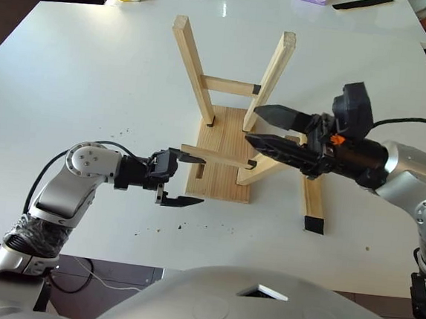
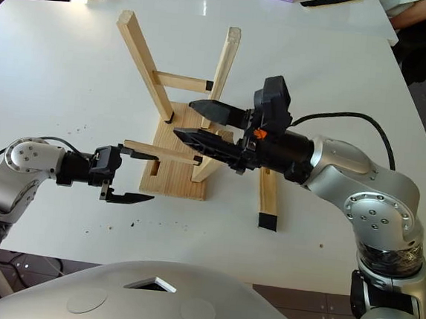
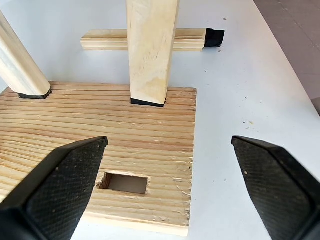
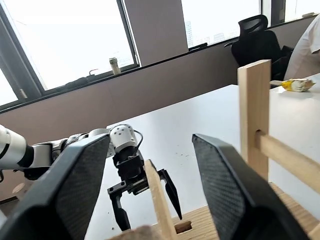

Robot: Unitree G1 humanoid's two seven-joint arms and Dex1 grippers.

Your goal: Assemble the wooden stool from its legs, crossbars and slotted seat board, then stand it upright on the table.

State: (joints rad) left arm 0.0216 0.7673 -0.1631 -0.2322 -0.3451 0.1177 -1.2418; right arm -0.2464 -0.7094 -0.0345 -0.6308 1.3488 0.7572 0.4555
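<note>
Roughly halfway: legs (image 1: 194, 61) stand in the seat board (image 1: 222, 183), one slot (image 3: 122, 183) empty, a loose leg (image 1: 312, 202) beside it, left hand (image 1: 196, 180) and right hand (image 1: 249, 125) spread.

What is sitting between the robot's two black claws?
In the head camera's views, a wooden crossbar spans the stretch between the left gripper and the right gripper, over the slotted seat board lying flat on the table.
</note>
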